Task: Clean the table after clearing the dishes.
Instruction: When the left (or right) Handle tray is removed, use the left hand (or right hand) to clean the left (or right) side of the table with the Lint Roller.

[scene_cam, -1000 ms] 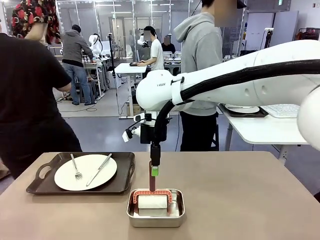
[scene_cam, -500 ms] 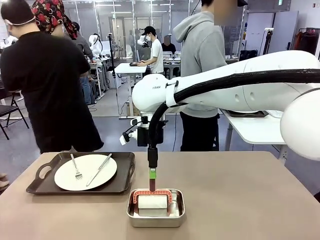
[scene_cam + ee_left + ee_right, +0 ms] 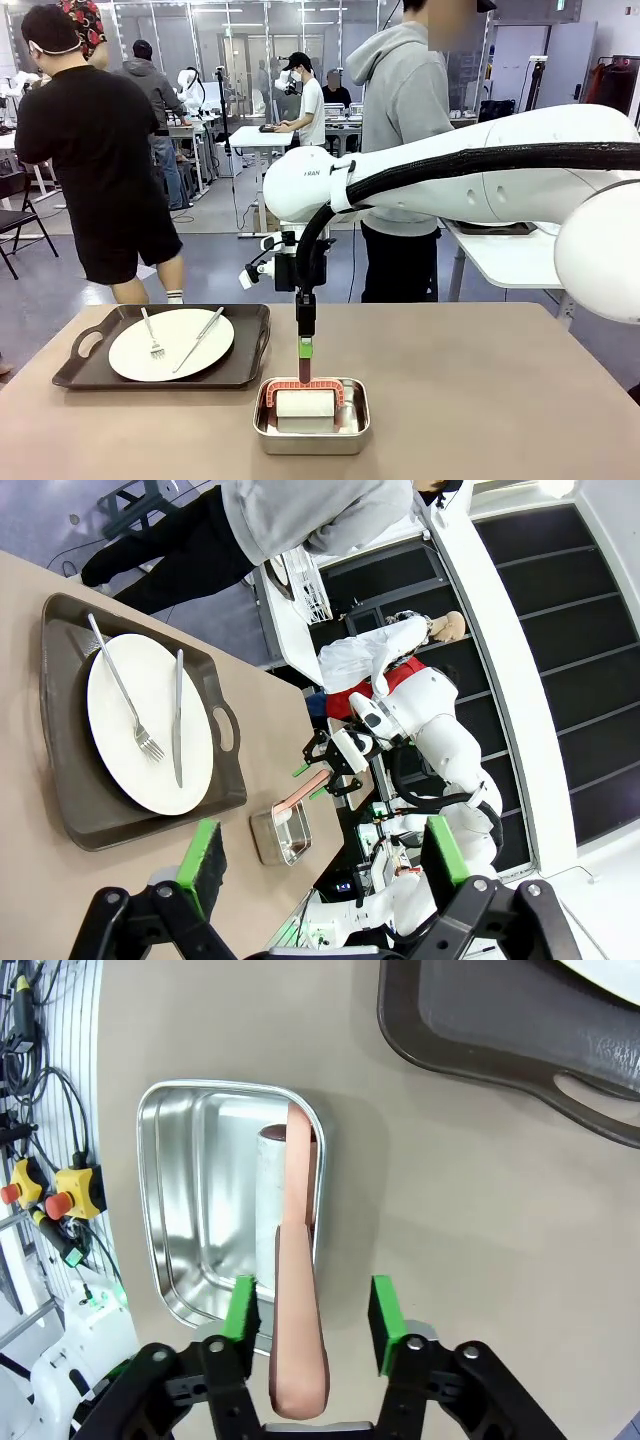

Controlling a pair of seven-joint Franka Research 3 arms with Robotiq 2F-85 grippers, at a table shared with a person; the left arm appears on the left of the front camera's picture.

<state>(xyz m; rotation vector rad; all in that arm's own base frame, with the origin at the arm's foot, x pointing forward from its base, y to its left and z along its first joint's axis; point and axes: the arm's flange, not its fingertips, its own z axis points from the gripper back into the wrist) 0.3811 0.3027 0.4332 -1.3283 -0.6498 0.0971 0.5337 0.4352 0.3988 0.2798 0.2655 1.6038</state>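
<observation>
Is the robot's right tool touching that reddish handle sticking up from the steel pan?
Apart. The right wrist view shows the right tool straddling the reddish handle, with gaps beside both green pads.

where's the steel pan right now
In the front view the steel pan sits on the table near the robot's edge, about mid-width, just right of the tray holding the plate, below the right pincer.

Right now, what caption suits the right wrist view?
Right gripper, jaws open around the reddish handle in a steel pan; tray nearby.
</observation>
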